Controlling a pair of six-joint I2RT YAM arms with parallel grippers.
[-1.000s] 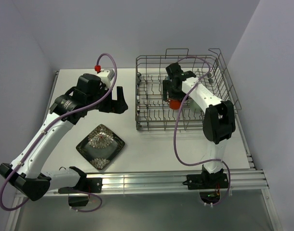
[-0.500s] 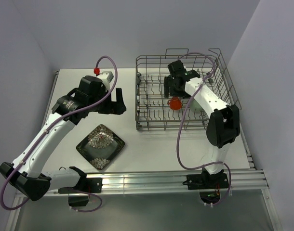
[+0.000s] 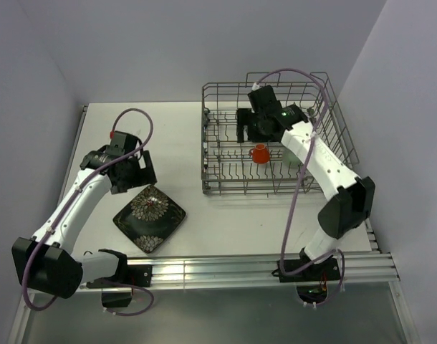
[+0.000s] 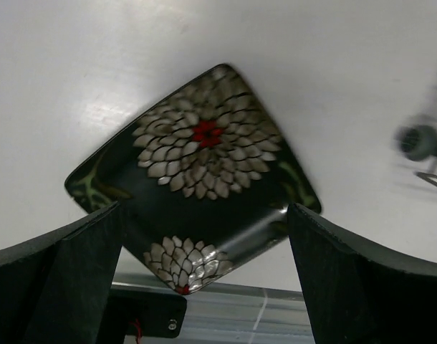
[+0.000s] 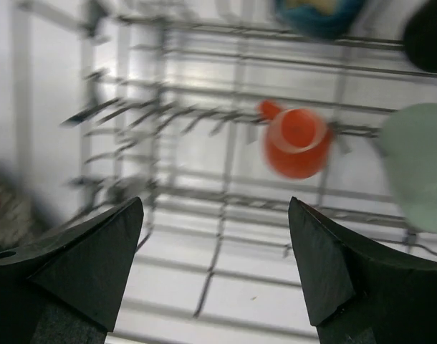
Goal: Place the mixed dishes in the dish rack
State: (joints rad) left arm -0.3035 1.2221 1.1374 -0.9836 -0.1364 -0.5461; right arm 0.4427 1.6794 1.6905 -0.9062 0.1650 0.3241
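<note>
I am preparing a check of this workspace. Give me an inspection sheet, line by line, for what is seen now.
Surface: white table, no spill seen.
Job's things: square plate flat on the table, outside the dish rack; orange cup and pale green cup inside the rack.
Clutter: nothing seen.
Grippers: left gripper open above the plate; right gripper open above the rack.
Cables: purple cable on each arm, looping free.
Surroundings: pale walls, metal rail at the near edge.

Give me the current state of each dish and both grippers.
square plate: flat on the table, outside the dish rack
orange cup: in the dish rack, not gripped
pale green cup: in the dish rack
left gripper: open, above the square plate
right gripper: open, above the orange cup
</note>
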